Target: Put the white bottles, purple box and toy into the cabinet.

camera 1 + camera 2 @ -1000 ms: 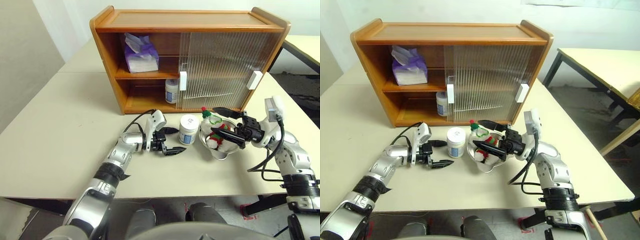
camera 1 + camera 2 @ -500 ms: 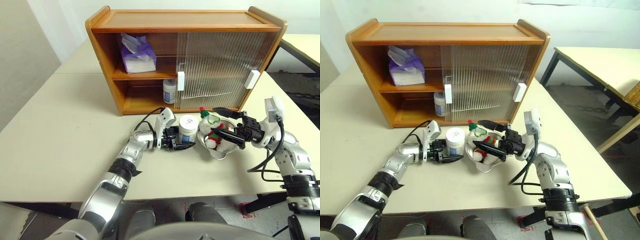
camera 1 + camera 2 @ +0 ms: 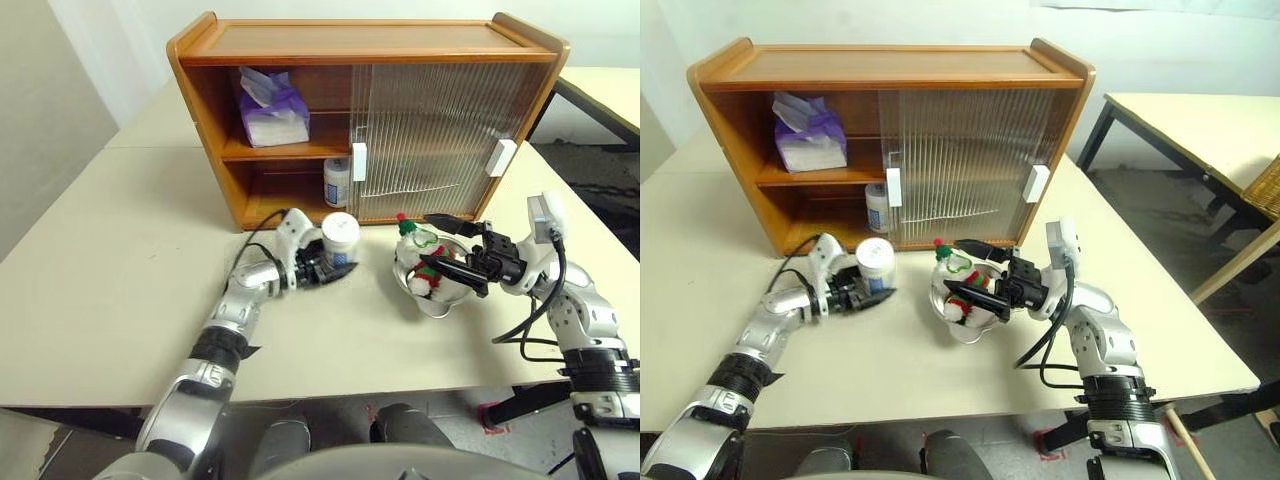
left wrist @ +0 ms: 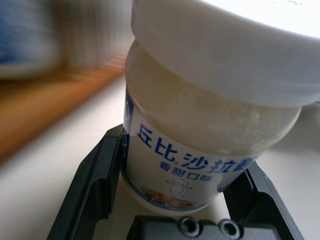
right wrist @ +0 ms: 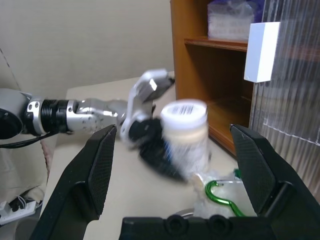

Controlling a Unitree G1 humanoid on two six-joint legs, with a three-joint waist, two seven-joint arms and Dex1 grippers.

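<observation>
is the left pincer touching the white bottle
Touching. In the left wrist view the white bottle sits between both black fingers of the left pincer, each pressed against its sides.

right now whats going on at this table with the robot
The left tool is closed on a small white plastic jar with a white lid, in front of the wooden two-shelf cabinet. The right tool is open around the white plush toy in the steel bowl. A purple tissue pack and another white jar already sit on the shelves.
</observation>
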